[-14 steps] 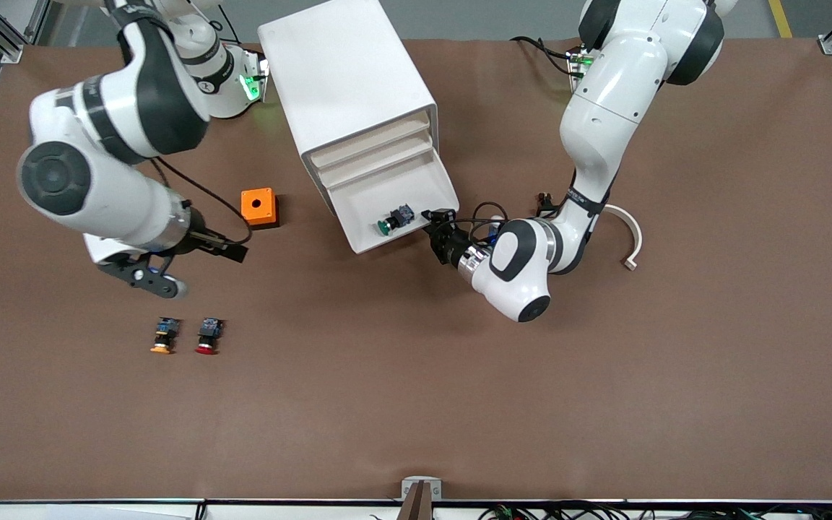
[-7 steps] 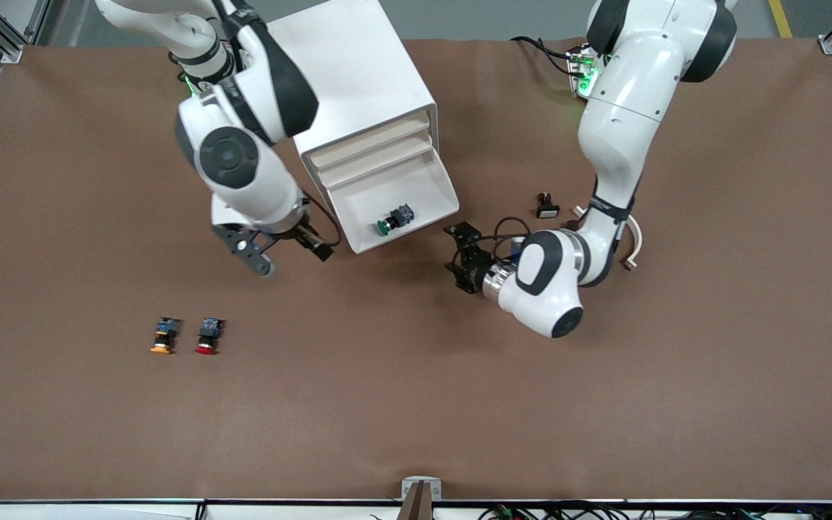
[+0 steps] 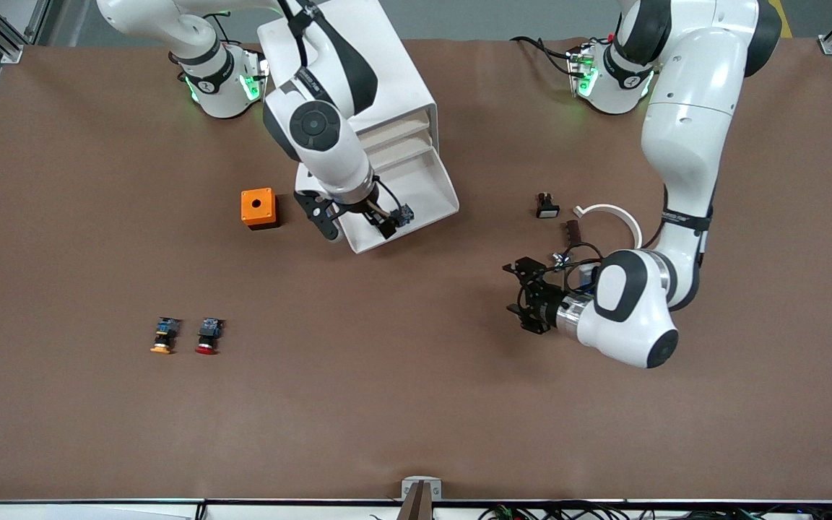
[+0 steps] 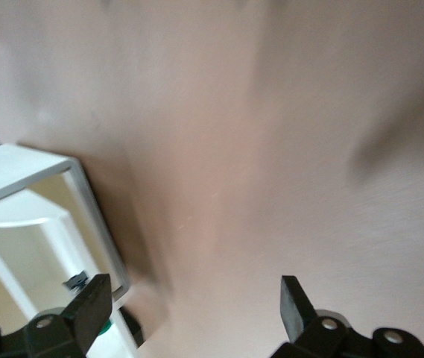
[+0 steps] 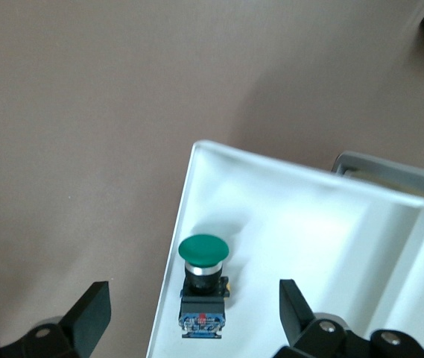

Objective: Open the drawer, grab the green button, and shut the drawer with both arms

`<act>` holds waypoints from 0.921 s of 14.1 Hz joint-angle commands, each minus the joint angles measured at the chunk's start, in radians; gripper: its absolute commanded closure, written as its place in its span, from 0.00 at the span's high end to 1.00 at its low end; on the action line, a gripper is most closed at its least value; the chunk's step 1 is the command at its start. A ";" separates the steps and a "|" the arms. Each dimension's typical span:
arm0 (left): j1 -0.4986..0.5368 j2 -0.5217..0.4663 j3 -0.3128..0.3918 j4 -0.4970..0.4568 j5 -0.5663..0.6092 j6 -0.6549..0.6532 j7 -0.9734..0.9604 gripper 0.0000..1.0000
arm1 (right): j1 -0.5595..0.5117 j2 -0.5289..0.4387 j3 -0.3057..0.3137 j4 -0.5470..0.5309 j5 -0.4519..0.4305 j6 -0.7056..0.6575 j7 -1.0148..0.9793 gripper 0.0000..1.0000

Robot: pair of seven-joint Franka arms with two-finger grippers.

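So the brown tabletop (image 3: pixel 416 404) has the big white cabinet (image 3: pixel 344 79) sitting up by the arm bases, and its bottom drawer (image 3: pixel 423 191) is pulled out, sticking toward the front camera. The right arm (image 3: pixel 315 130) reaches down over the cabinet, and the right hand (image 3: pixel 354 220) hangs over the drawer's open front corner with its fingers (image 5: pixel 85 317) spread wide and nothing between them. The green button (image 5: pixel 203 280) lies on its side inside the drawer, close to the front lip, right under that hand; not touched as far as I can tell.

The left arm (image 3: pixel 683 144) is bent toward its own end of the tabletop. The left hand (image 3: pixel 524 296) is also spread wide and empty, over bare tabletop, well apart from the drawer.

Small stuff: an orange box (image 3: pixel 258 208) beside the cabinet, plus an orange-capped button (image 3: pixel 164 336) and a red-capped one (image 3: pixel 208 336) side by side nearer the camera.
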 commanded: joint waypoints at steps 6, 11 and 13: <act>-0.035 -0.110 0.054 0.002 0.335 -0.008 0.253 0.99 | 0.081 0.040 -0.011 -0.097 0.021 0.164 0.073 0.99; -0.043 -0.141 0.053 0.030 0.357 -0.001 0.479 0.99 | 0.098 0.072 -0.011 -0.095 0.021 0.208 0.079 0.70; -0.049 -0.150 0.054 0.030 0.357 -0.001 0.636 0.99 | 0.095 0.075 -0.011 -0.094 0.021 0.208 0.078 0.47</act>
